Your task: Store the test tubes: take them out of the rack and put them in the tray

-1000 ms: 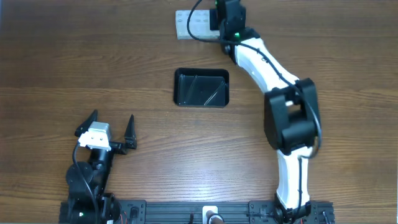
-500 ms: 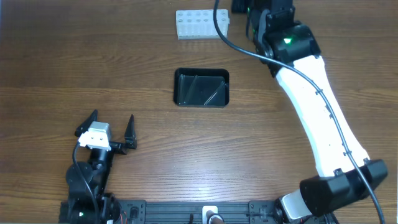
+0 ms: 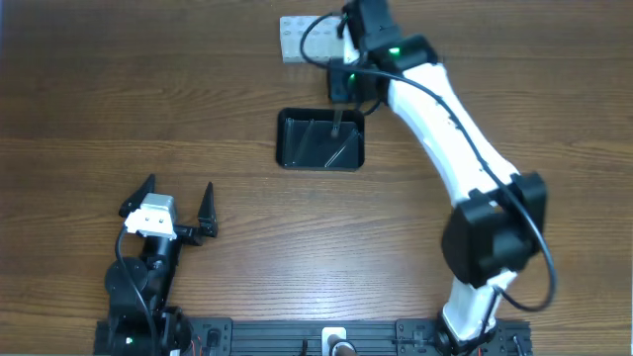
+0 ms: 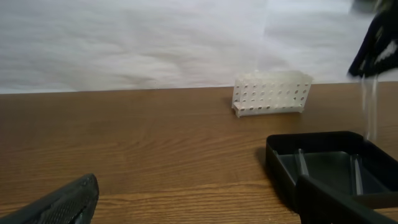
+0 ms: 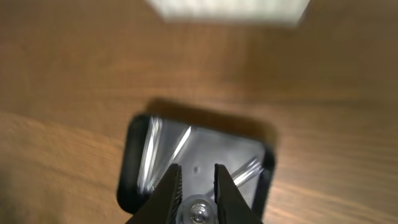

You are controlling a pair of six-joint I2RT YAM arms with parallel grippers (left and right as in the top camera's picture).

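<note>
Now, right hand (image 3: 340, 99): pinching a clear tube (image 3: 339, 125) by its top end, one finger pressed on each side, above the right part of the tray (image 3: 280, 140).
Tube: upright, hanging straight down from the fingers with its lower end pointing into the tray. Whether it touches the tray's floor cannot be told.
Tray: black and rectangular with raised walls. It sits on the table (image 3: 148, 89) near the middle, on the near side of the rack (image 3: 305, 40) and apart from it.
Other tubes (image 3: 308, 134): clear, lying slanted inside the tray.
Rack: white, with rows of round holes in its side, standing upright near the table's far edge, just beside the right arm's wrist.
Left hand (image 3: 178, 188): fingers spread wide with nothing between them, low over the table near its own base, well apart from the tray and rack.
Table: brown wood grain.
</note>
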